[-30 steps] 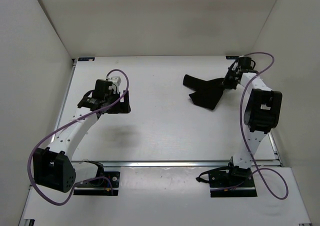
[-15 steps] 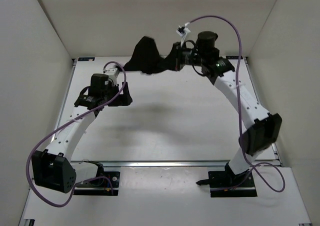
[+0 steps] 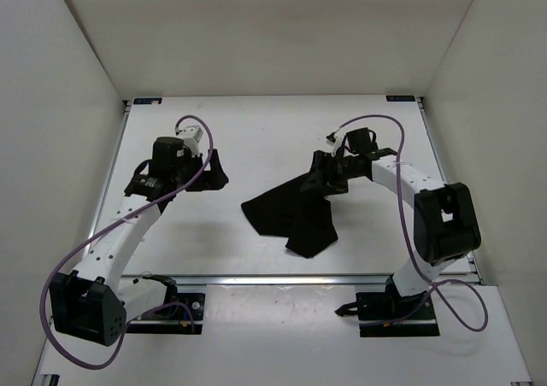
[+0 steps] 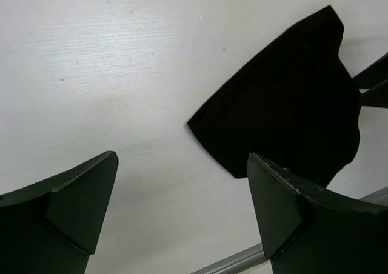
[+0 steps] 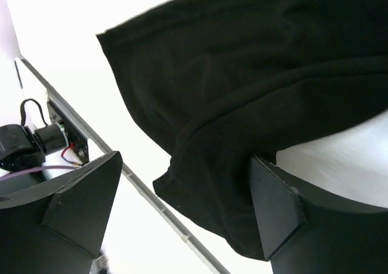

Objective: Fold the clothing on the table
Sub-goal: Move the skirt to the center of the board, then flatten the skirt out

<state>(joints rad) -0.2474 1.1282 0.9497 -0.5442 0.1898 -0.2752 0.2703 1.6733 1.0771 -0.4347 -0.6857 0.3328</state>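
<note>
Both jaws apart, clothing (image 3: 289, 215) corner near table (image 3: 256, 147) rail (image 3: 256, 277)

The left arm (image 3: 128, 224) stretches forward over the table, and the left gripper (image 4: 182, 165) has its fingers spread wide. The right arm (image 3: 408, 178) bends inward, with the right gripper (image 5: 185, 165) low and its jaws parted

No legible txt, labels, brands or nos. on anything here.
</note>
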